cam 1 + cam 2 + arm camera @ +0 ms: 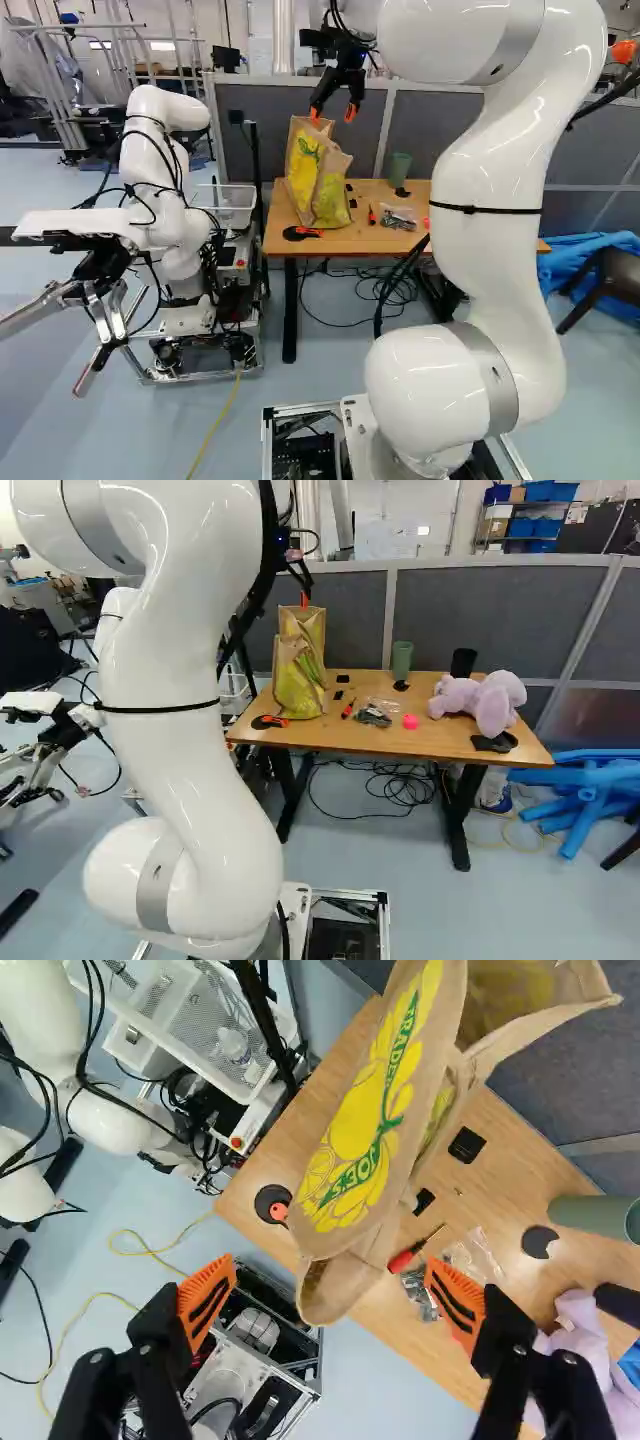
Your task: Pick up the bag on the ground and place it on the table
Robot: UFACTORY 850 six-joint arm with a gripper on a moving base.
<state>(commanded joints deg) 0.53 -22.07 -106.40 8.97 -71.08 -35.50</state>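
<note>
Claw (pixel 332 113), one, fingers apart and empty above the paper bag (pixel 330 192), which stands upright on the worktop (pixel 365 240) beside the black-and-orange tool (pixel 302 232), its own base bearing it, so I judge the wide gap serves to clear the paper without tipping it.

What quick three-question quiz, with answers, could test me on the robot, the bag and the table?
1. True or false: the bag stands on the table.
2. What sits near the table's right end in the right base view?
A) a lamp
B) a soft toy
C) a laptop
3. Fill the gap: the robot's jaws, reaching toward the bag without touching it, stand wide ____.

Key: 1 true; 2 B; 3 open.
</note>
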